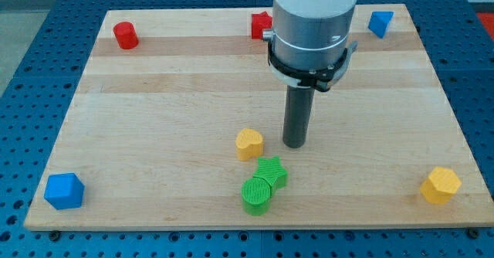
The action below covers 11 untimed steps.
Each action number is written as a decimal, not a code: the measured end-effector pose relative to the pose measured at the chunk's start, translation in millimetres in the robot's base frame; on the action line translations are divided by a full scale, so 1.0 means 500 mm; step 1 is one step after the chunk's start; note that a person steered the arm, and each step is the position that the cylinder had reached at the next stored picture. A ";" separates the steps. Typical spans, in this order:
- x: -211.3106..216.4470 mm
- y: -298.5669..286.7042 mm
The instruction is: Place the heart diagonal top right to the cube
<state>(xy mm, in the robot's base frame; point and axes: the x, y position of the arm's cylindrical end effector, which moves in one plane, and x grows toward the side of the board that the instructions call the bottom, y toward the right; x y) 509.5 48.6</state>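
Observation:
A yellow heart (248,144) lies on the wooden board (154,96), a little below the middle. My tip (294,145) rests on the board just to the heart's right, a small gap between them. A blue cube (63,191) sits at the board's bottom left corner, far to the left of the heart. Another blue block (380,23), shape unclear, lies at the top right corner.
A green star (272,171) and a green cylinder (256,195) touch each other just below the heart. A red cylinder (125,35) is at the top left. A red block (261,25) is partly hidden behind the arm. A yellow hexagonal block (441,185) is at the bottom right.

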 end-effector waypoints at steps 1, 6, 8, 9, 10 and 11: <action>0.001 0.000; 0.001 -0.203; 0.038 -0.201; 0.074 -0.201; 0.076 -0.201; 0.096 -0.209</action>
